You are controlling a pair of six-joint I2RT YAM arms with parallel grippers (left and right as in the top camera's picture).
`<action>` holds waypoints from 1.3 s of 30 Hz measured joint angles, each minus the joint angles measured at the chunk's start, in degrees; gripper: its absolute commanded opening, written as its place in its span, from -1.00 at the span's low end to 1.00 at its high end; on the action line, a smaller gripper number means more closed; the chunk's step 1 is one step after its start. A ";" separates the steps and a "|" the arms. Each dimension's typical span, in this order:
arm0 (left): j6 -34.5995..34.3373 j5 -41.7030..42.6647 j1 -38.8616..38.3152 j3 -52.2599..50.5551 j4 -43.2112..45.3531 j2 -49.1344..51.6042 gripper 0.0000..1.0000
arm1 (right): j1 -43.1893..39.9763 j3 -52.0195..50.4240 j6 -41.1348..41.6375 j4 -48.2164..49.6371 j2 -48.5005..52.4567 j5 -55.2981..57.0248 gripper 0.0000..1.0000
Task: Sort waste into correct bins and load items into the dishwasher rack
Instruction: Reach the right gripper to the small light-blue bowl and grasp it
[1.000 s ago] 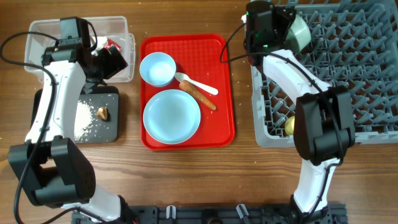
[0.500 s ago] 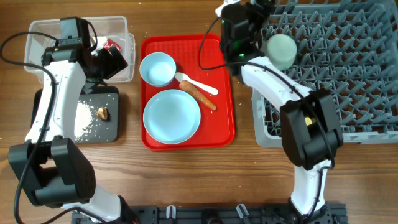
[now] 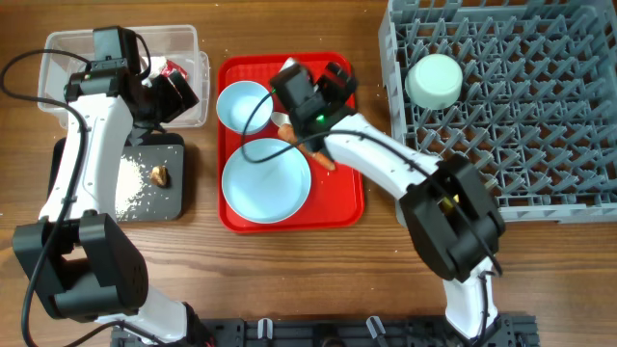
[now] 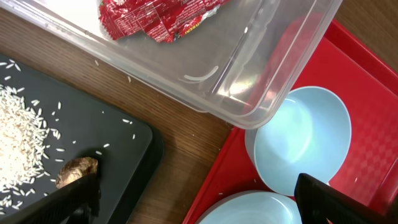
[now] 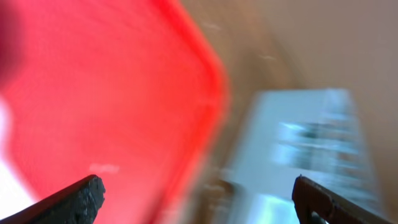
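Note:
A pale bowl (image 3: 434, 79) lies upside down in the grey dishwasher rack (image 3: 521, 125). My right gripper (image 3: 335, 80) hangs open and empty over the far part of the red tray (image 3: 349, 145); its wrist view is blurred, with the right gripper (image 5: 202, 205) wide apart over the tray's edge. On the tray are a blue bowl (image 3: 244, 106), a blue plate (image 3: 266, 180), a white spoon (image 3: 320, 138) and an orange-brown stick (image 3: 323, 159). My left gripper (image 3: 176, 93) stands open between the clear tub (image 3: 67, 48) and the black tray (image 3: 178, 198). The left gripper (image 4: 199, 211) holds nothing.
The red wrapper (image 4: 155, 18) lies in the clear tub (image 4: 249, 81). Rice grains (image 4: 18, 143) and a brown scrap (image 4: 78, 171) lie on the black tray (image 4: 118, 143). The right arm's elbow covers the rack's near left corner. Bare wood lies between the trays and the rack.
The right gripper opened and left the pale bowl upside down in the rack, then swung left to above the red tray. The left arm has not moved.

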 measured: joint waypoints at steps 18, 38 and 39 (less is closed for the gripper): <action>0.02 0.00 0.00 0.00 -2.36 0.00 1.00 | -5.20 0.17 58.47 12.79 -4.20 -41.59 -0.12; 0.00 -0.04 0.00 0.00 -3.93 0.00 1.00 | -2.03 0.11 57.24 14.69 7.50 -42.88 -0.80; 0.00 -0.04 0.00 0.00 -3.93 0.00 1.00 | -2.03 0.11 57.00 15.10 7.50 -42.84 -0.85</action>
